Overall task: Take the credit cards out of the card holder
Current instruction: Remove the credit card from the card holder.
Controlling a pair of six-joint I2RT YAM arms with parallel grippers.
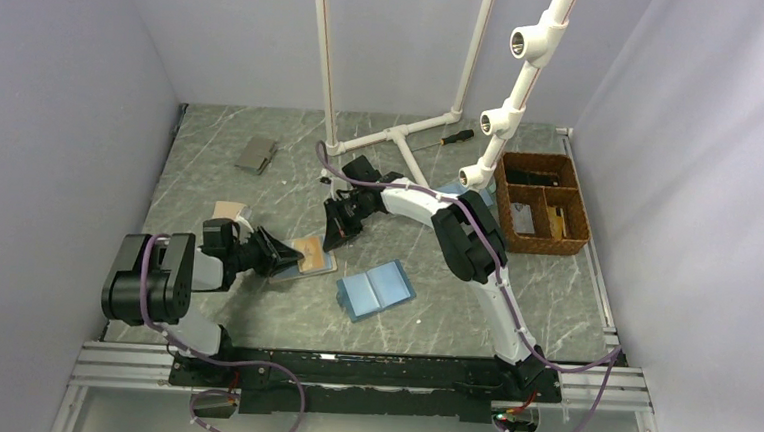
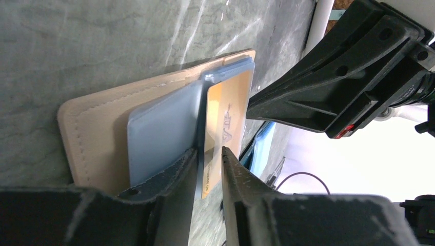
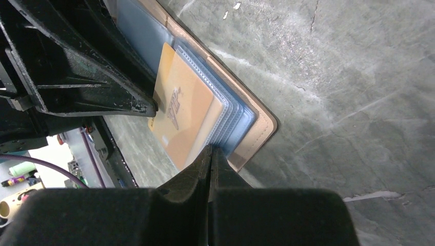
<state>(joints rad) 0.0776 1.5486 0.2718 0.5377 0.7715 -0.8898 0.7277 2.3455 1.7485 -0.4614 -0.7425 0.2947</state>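
The card holder (image 1: 317, 261) lies open on the table, tan outside (image 2: 97, 133) with blue-grey sleeves inside (image 3: 241, 115). An orange credit card (image 2: 228, 113) sticks partway out of the sleeves over the table (image 3: 182, 113). My left gripper (image 1: 290, 259) comes in low from the left. Its jaws (image 2: 209, 159) are closing on the card's protruding edge. My right gripper (image 1: 342, 236) comes from the far side. It is shut (image 3: 211, 149), tips against the corner of the sleeve stack. I cannot see anything pinched between them. It shows large in the left wrist view (image 2: 349, 77).
A light-blue bifold (image 1: 375, 289) lies open just right of the holder. A small grey wallet (image 1: 257, 154) sits far left, and a tan card (image 1: 228, 210) near the left arm. A wicker basket (image 1: 576, 223) stands at right. White pipes (image 1: 403, 132) and a screwdriver (image 1: 455, 137) lie behind.
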